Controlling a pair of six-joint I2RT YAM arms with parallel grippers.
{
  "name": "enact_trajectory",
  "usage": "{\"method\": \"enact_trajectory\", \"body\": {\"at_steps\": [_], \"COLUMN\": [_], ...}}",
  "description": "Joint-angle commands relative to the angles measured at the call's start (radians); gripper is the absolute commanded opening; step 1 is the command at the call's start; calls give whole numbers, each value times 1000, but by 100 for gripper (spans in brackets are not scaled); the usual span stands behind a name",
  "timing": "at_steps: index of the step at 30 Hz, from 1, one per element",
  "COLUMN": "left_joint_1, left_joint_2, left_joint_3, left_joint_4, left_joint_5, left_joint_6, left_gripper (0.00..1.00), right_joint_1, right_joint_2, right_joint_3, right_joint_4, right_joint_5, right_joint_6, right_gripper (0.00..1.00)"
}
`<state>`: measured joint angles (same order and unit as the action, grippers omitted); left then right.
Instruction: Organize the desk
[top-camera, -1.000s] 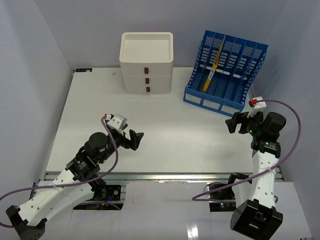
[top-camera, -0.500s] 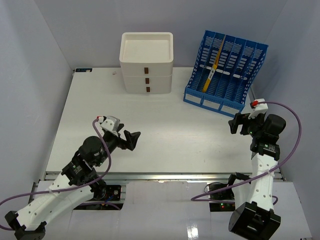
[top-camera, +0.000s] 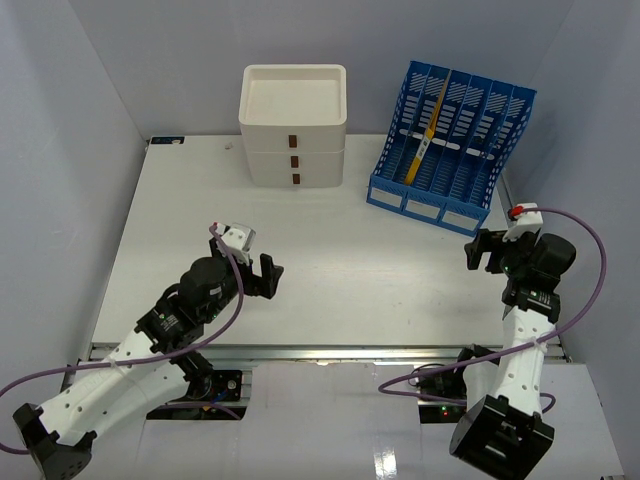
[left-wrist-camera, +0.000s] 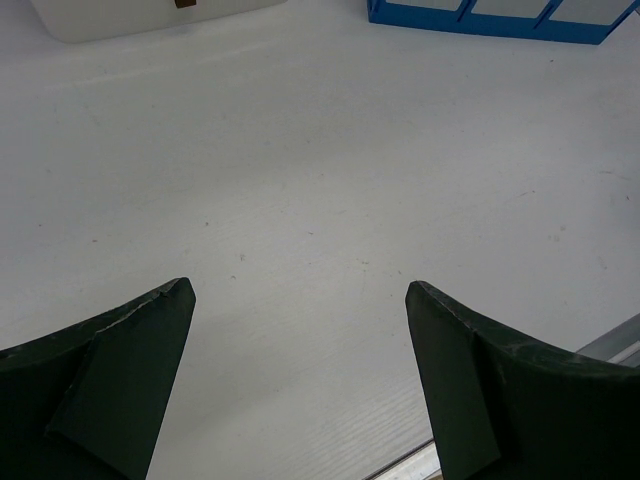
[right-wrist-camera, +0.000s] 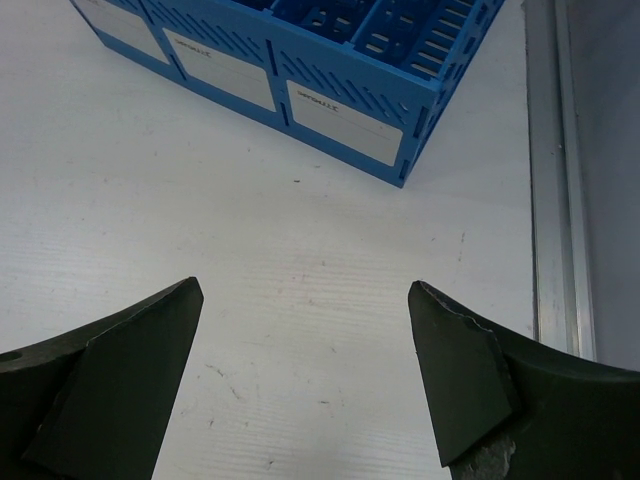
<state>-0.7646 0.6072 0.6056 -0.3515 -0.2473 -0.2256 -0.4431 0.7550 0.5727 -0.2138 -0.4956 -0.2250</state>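
Note:
The desk (top-camera: 330, 250) is a large white tabletop with a metal rail along its front edge. My left gripper (top-camera: 268, 277) hovers over its front left part, open, with only bare white surface (left-wrist-camera: 300, 200) between the fingers. My right gripper (top-camera: 480, 252) hangs near the right edge, just in front of the blue file rack (top-camera: 450, 150), open and holding nothing. In the right wrist view the rack's labelled front (right-wrist-camera: 300, 90) lies beyond the spread fingers. A yellow pencil-like item (top-camera: 425, 140) stands in one rack slot.
A white three-drawer box (top-camera: 294, 125) stands at the back centre; its lower edge (left-wrist-camera: 130, 15) shows in the left wrist view. The metal side rail (right-wrist-camera: 560, 170) runs along the right edge. Grey walls close in on three sides.
The left arm shifted slightly, its gripper turning and ending close to where it was. The right gripper drifted slightly right and toward the front. Both stayed open.

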Motion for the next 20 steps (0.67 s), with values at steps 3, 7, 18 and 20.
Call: {"method": "enact_trajectory", "body": {"at_steps": [3, 7, 18, 20], "left_joint_1": [31, 31, 31, 31], "left_joint_2": [-4, -4, -112, -140], "left_joint_3": [30, 22, -25, -32], "left_joint_4": [-4, 13, 102, 115], "left_joint_5": [23, 37, 256, 273], "left_joint_6": [9, 19, 30, 30], "left_gripper": [98, 98, 98, 98], "right_joint_1": [-36, -37, -37, -37], "right_joint_2": [-2, -3, -159, -180], "right_joint_3": [-3, 5, 16, 12], "right_joint_4": [43, 41, 16, 8], "right_joint_5": [-40, -47, -122, -136], "right_joint_6": [-19, -17, 3, 3], "right_gripper": [90, 90, 90, 90]}}
